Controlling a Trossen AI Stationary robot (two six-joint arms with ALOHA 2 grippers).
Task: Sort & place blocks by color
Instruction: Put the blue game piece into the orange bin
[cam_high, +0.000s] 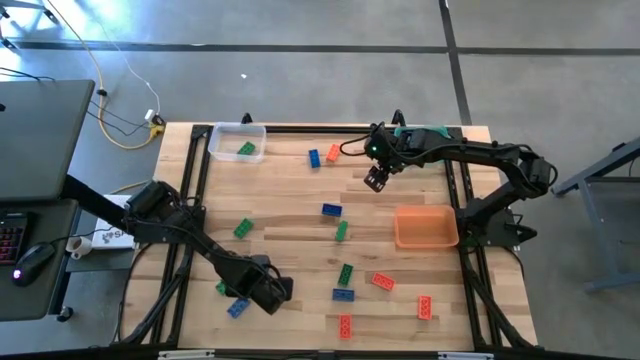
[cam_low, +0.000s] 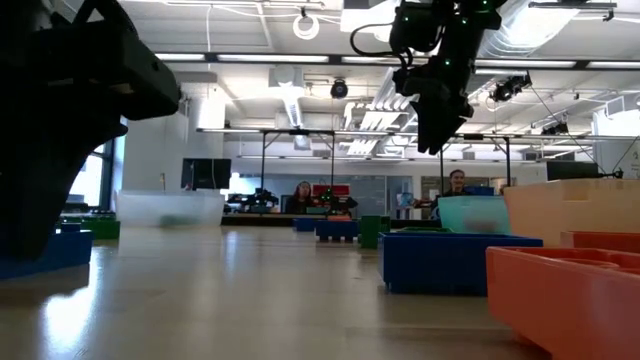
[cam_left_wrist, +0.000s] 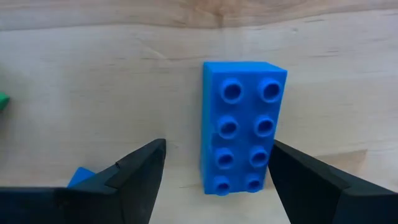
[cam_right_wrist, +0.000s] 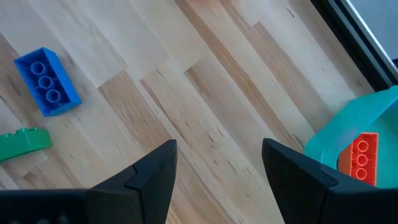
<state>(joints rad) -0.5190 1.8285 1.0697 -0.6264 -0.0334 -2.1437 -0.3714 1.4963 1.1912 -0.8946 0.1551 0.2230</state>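
Straddling a blue block (cam_left_wrist: 241, 126) at lower left of frame, left end effector (cam_left_wrist: 214, 171) w/ fingers apart; right end effector (cam_right_wrist: 219, 171) also apart, empty, over bare surface (cam_right_wrist: 205, 93) near top center.

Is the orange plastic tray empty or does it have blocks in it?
Empty. From above, the orange plastic tray shows only its bare orange floor.

The left arm reaches from the table's left edge toward the near side, its wrist bent low so the left gripper (cam_left_wrist: 214, 171) hangs just above the wood, fingers (cam_left_wrist: 140, 168) spread wide apart. The right arm stretches from the right side across the far end, elbow folded back, and the right gripper (cam_high: 376, 178) hangs high over the table, its fingers (cam_right_wrist: 155, 171) parted and holding nothing.
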